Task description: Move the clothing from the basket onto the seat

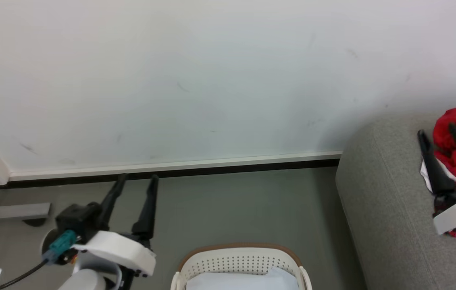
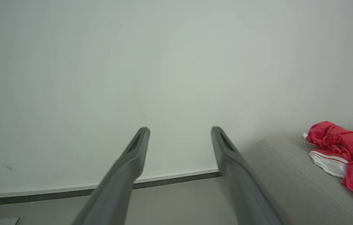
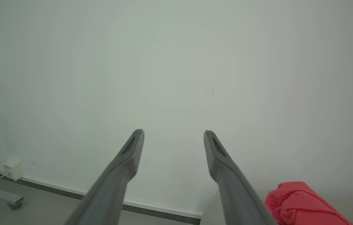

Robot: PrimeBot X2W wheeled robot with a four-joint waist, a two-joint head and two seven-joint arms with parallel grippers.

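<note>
Crumpled red clothing (image 2: 335, 142), white striped cuff, on woven grey seat (image 2: 288, 181); left gripper (image 1: 138, 176) and right gripper (image 1: 436, 129) jaws wide, empty.

left gripper (image 1: 138, 177) at lower left of head view, two dark fingers (image 1: 147, 209) spread wide, pointing up and slightly right. white wrist shell (image 1: 119, 251) behind them, teal connector (image 1: 61, 243) and black cable (image 1: 18, 278) on its left side, pale forearm (image 1: 84, 280) at bottom edge. right gripper (image 1: 436, 131) at right edge, higher in view, right fingers (image 1: 433, 165) spread wide, tilted up-left, white wrist band (image 1: 453, 215) below. in each wrist view own fingers form open v, tips well apart.
</note>
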